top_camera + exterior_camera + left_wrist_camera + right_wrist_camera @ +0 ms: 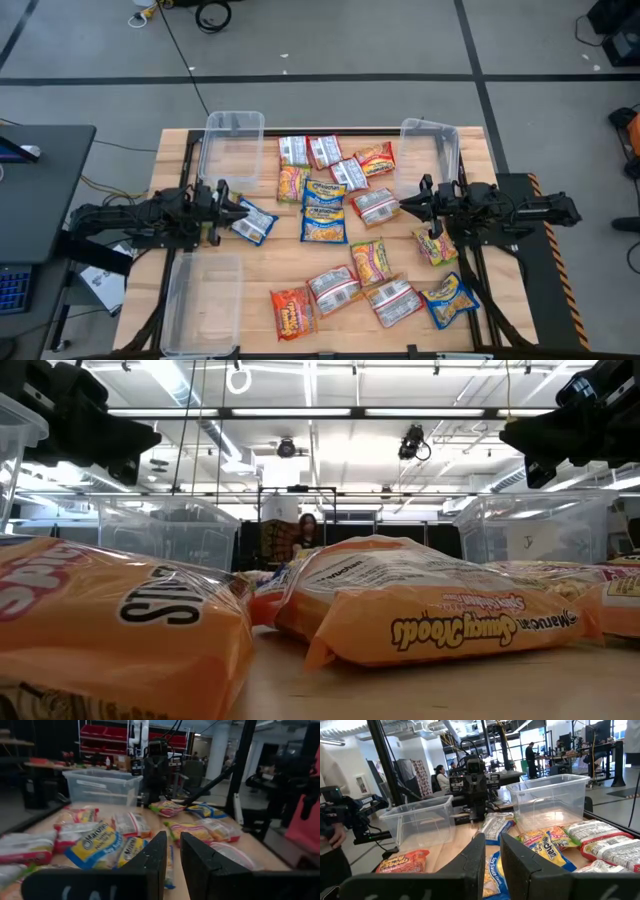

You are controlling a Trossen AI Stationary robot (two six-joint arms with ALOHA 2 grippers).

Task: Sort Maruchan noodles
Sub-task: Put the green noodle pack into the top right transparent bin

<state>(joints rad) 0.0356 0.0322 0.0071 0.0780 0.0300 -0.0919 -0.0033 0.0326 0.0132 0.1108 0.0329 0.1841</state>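
Several Maruchan noodle packets lie flat and scattered over the wooden table (270, 265). Blue-and-yellow ones (324, 210) lie in the middle, an orange-red one (292, 310) near the front edge, and silver-and-red ones (377, 205) among them. My left gripper (236, 206) hovers level at the table's left side, pointing inward over a blue-and-white packet (253, 221). Its fingers (172, 851) are all but shut, with nothing between them. My right gripper (410, 207) hovers level at the right side, facing it. It too (492, 852) is nearly shut and holds nothing.
Three clear plastic bins stand on the table: far left (232, 145), far right (437, 150) and near left (203, 300). A person (330, 820) stands beside the table, and others show in the room beyond. Bare wood lies between the near-left bin and the front packets.
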